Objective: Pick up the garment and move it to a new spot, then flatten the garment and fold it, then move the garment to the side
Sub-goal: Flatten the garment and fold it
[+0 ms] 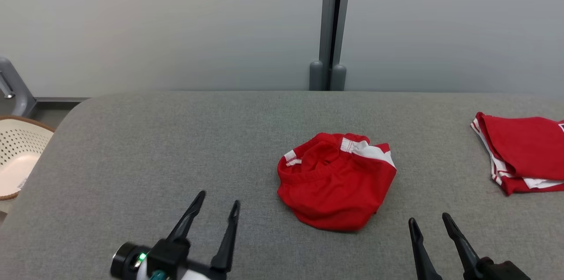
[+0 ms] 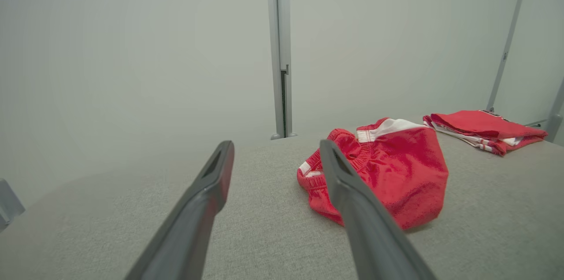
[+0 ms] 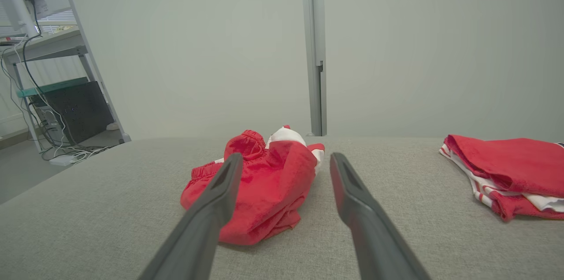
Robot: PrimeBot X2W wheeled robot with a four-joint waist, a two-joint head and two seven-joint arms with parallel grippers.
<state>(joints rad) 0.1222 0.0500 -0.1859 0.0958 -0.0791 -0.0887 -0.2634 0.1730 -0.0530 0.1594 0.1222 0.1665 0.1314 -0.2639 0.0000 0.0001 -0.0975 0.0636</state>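
Note:
A crumpled red garment [image 1: 337, 181] with white trim lies bunched near the middle of the grey table [image 1: 132, 156]. It also lies ahead and to the right in the left wrist view [image 2: 387, 174], and ahead, slightly left, in the right wrist view [image 3: 260, 183]. My left gripper [image 1: 219, 204] hovers open near the table's front, left of the garment and apart from it. To the garment's lower right, my right gripper [image 1: 429, 220] stands open with nothing between its fingers.
A folded stack of red and white clothes [image 1: 522, 154] rests at the table's right edge. A pale perforated basket [image 1: 17, 156] stands off the table's left side. A grey wall with a vertical post [image 1: 330, 29] rises behind the table.

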